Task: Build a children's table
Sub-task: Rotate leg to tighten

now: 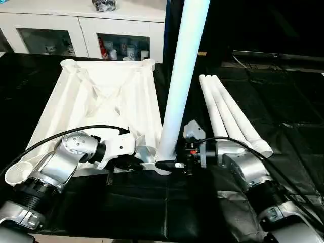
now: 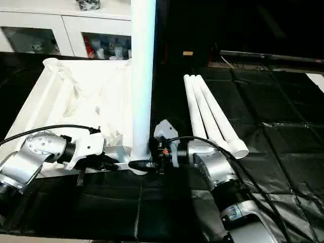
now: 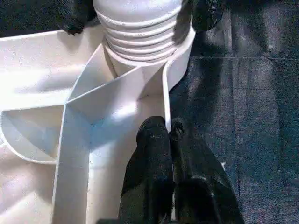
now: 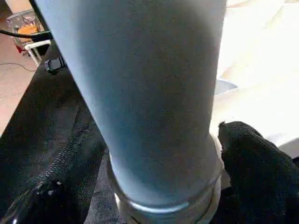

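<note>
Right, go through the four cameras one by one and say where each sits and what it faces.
Left eye: on the head, looking down at the upturned table top, the standing leg and three spare legs; both silver forearms show.
Right eye: beside it, same scene.
Left wrist: looks along the left pincer, shut on the table top's rim.
Right wrist: close on the standing leg's base, one finger beside it.
Both wrist views share the leg's threaded base in its corner socket.

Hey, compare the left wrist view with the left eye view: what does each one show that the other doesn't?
Left wrist view alone: the threaded rings at the upright leg's base, and the left tool shut on the tabletop's thin rim wall.

Left eye view alone: three spare legs lying side by side on the black cloth, the cabinet, and the right tool around the leg's foot.

Both: the leg standing in the near corner socket.
</note>
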Robot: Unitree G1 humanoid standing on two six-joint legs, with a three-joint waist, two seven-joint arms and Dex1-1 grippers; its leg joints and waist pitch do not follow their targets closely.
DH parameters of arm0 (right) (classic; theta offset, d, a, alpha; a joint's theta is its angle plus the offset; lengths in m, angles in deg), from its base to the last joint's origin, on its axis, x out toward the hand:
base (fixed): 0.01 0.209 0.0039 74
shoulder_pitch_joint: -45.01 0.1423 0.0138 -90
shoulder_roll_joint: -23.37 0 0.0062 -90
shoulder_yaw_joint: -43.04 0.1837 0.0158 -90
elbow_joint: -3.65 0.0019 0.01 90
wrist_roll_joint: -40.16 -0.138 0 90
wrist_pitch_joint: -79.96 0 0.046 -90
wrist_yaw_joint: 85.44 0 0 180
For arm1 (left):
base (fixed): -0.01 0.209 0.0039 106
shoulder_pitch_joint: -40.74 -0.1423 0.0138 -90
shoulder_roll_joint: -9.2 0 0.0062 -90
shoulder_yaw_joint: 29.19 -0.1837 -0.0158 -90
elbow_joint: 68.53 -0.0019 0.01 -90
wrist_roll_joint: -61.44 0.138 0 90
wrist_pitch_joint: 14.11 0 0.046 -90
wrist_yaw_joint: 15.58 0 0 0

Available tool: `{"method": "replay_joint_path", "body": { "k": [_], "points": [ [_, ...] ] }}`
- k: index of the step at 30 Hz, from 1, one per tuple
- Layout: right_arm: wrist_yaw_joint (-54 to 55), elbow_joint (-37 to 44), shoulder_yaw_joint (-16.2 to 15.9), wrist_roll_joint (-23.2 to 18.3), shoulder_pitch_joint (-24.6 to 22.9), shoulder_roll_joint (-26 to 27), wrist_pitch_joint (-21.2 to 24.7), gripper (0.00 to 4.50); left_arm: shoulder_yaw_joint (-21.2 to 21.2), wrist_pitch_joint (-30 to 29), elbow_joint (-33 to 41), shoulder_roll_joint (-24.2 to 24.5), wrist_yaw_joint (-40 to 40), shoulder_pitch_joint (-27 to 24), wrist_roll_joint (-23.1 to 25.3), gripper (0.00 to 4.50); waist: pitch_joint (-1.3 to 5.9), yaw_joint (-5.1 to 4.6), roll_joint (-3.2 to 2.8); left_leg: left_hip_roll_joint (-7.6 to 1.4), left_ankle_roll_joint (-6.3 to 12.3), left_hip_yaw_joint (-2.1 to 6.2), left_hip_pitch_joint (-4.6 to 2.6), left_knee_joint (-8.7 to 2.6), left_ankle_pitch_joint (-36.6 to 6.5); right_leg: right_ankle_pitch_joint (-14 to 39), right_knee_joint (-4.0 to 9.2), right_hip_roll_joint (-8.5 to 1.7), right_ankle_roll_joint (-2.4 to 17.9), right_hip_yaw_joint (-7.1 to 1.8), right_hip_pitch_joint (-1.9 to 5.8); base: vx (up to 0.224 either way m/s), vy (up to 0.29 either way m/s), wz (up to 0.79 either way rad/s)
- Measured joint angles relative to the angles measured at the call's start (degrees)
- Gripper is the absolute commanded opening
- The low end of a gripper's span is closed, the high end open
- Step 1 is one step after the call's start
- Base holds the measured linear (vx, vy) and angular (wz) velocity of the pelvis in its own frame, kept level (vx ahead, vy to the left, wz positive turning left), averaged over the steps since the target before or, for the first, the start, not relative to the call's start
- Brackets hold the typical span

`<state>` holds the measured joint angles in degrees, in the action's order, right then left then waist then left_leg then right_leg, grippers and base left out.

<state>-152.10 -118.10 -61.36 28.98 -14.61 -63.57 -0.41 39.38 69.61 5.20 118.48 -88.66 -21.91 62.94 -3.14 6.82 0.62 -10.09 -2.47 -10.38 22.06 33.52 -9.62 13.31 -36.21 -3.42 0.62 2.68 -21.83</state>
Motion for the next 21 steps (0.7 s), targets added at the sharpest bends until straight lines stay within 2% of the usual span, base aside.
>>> {"method": "replay_joint_path", "body": {
  "k": [4, 6, 10, 21],
  "points": [
    [-0.07, -0.17, 0.02, -0.12, 0.0, 0.08, 0.23, 3.31, 0.0, 0.1, -0.05, 0.0, -0.02, 0.01, 0.05, 0.0, 0.0, 0.01, 0.0, 0.0, 0.0, 0.0, 0.0, 0.0, 0.0, 0.0, -0.01, 0.0, 0.0, 0.01, 0.0, 0.0, 0.0, 0.0],
    [-0.27, -0.38, 0.04, -0.2, 0.0, 0.23, 0.25, 3.28, 0.0, 0.11, -0.09, 0.0, -0.02, 0.02, 0.07, 0.0, 0.0, 0.0, 0.0, -0.01, 0.0, 0.0, 0.0, 0.01, 0.0, 0.0, -0.02, 0.0, 0.0, 0.01, 0.0, 0.0, 0.0, 0.0],
    [-0.31, -0.53, 0.13, -0.24, 0.0, 0.35, 0.25, 2.93, 0.0, 0.22, -0.35, -0.04, -0.09, 0.14, 0.11, 0.0, 0.0, -0.02, -0.01, -0.01, -0.01, 0.01, -0.01, 0.03, 0.0, 0.0, -0.05, 0.0, 0.01, 0.01, 0.0, 0.0, 0.0, 0.0],
    [1.48, 0.27, 1.36, -0.54, -1.9, 2.08, 0.04, 2.8, 0.4, -1.03, -1.01, -0.52, -0.39, 0.2, -0.19, 0.0, 0.15, -0.04, -0.19, -0.02, -0.01, 0.01, -0.07, 0.03, 0.0, -0.01, -0.06, 0.0, 0.01, 0.01, 0.04, 0.0, 0.0, 0.0]
  ]
}}
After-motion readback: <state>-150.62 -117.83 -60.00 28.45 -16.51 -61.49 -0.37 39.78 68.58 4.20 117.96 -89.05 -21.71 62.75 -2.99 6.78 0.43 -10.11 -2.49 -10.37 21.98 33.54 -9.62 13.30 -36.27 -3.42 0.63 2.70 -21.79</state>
